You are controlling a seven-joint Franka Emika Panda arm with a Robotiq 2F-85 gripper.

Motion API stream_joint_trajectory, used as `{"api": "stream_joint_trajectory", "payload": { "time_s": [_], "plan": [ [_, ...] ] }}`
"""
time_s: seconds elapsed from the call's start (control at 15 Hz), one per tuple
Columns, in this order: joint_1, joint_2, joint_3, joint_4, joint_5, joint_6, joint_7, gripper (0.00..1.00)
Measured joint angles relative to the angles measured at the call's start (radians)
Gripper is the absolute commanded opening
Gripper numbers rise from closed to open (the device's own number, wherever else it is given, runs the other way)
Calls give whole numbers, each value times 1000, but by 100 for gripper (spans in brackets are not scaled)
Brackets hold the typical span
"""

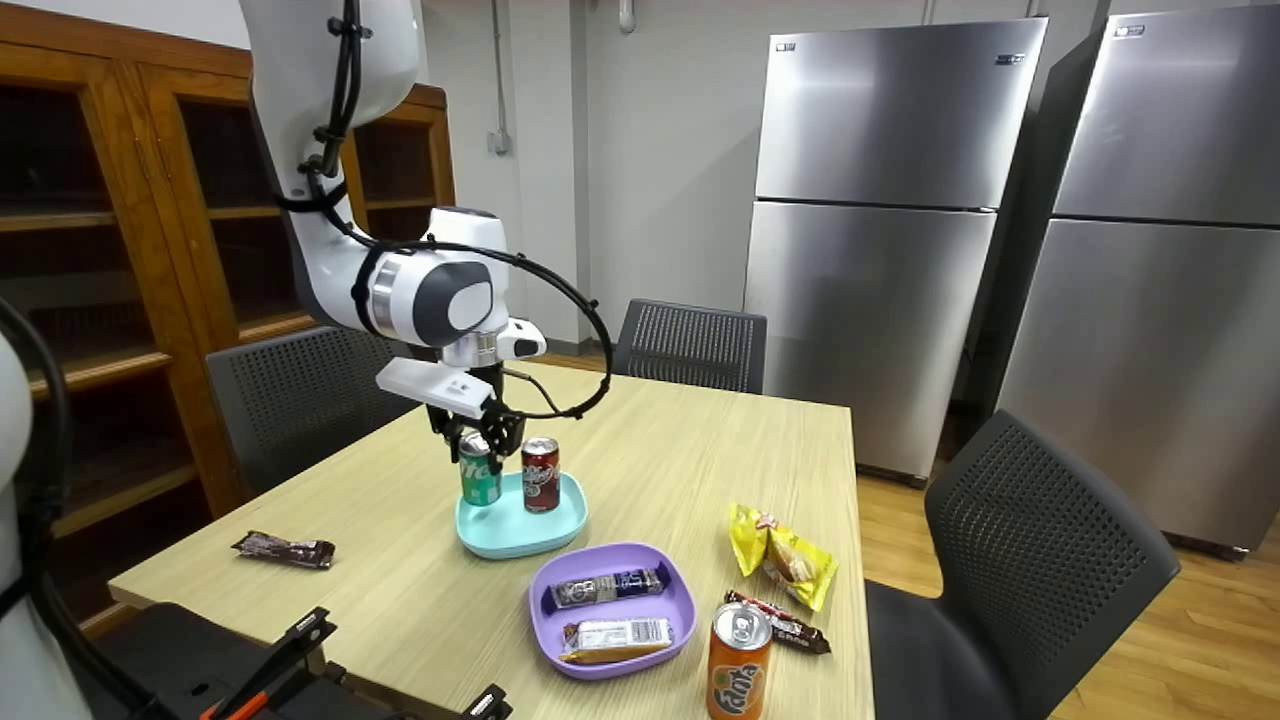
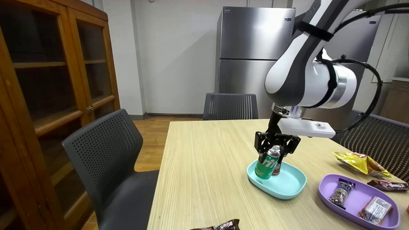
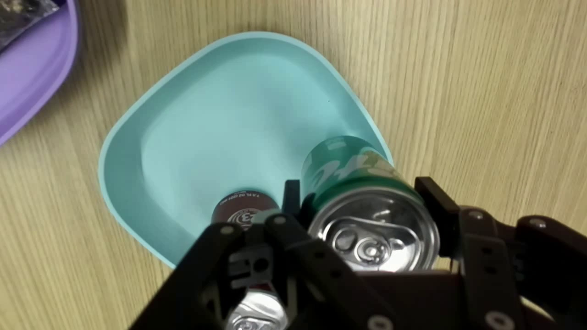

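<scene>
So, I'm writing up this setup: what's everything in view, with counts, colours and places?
Sprite can: one, green, gripped, at turquoise tray
Second can: one, dark red, in turquoise tray
Turquoise tray: one, turquoise, on table
Purple tray: one, purple, on table
Dark bar: one, dark blue, in purple tray
Pale packet: one, mostly white, in purple tray
Fanta can: one, orange, beside purple tray
Yellow packet: one, yellow, near Fanta can
Brown bars: two, brown, one beside yellow packet, one apart
Table: one, pale wood, under trays
Chairs: at least three, dark grey, around table
Refrigerators: two, silver, by wall
Cabinet: one, brown, by wall
Robot arm: one, white, above table
Gripper: one, black, closed on Sprite can
</scene>
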Motion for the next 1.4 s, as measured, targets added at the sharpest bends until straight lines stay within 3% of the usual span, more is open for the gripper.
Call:
{"api": "stream_joint_trajectory", "payload": {
  "time_s": [0.53, 1.07, 1.13, 1.4],
  "plan": [
    [57, 22, -56, 8, -1, -11, 101, 38],
    [63, 46, -68, 19, -1, -14, 138, 38],
    [63, 48, -69, 20, -1, -14, 139, 88],
    [63, 55, -69, 25, -1, -14, 145, 100]
  ]
}}
